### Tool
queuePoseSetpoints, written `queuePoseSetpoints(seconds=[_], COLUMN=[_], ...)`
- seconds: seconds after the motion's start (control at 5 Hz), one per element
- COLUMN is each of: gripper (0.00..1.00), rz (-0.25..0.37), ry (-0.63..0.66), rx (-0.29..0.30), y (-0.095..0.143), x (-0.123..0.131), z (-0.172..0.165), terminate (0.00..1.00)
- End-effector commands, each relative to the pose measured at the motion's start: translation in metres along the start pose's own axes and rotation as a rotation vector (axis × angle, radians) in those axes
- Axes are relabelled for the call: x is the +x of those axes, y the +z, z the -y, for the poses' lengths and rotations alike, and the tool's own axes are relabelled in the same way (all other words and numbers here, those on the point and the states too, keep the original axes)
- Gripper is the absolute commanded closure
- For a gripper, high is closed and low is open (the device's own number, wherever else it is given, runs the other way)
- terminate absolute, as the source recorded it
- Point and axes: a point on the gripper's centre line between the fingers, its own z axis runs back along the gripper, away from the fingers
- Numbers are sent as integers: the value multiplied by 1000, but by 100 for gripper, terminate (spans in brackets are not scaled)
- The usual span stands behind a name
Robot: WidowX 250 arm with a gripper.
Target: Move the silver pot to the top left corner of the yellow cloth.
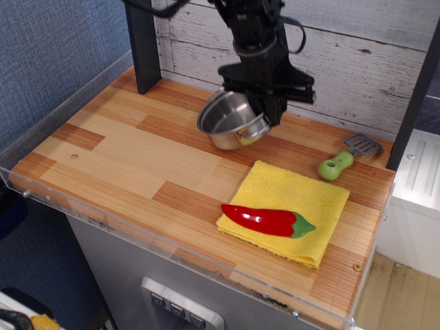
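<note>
No text, label, brand, number or sign can be read anywhere in the view. The silver pot (pixel 232 120), the yellow cloth (pixel 289 206) and the wooden tabletop (pixel 130 158) around the cloth carry no markings, nor does the plank wall (pixel 357 55) behind it.

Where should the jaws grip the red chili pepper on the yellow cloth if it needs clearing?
Grip the red chili pepper across its thick middle, coming from straight above. It lies flat and lengthwise on the yellow cloth, tapering leftward, green stem right.
</note>
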Motion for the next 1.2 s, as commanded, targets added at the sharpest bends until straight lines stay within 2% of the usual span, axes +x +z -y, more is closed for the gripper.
queuePoseSetpoints(seconds=[0.0,0.6,0.8,1.0], gripper=[100,100,0,0], rz=[25,18,8,-13], ry=[-33,9,26,49], rx=[-18,-6,-3,11], y=[-3,-10,-8,-6], x=[-8,-23,-23,-24], z=[14,12,12,12], terminate=[0,0,0,0])
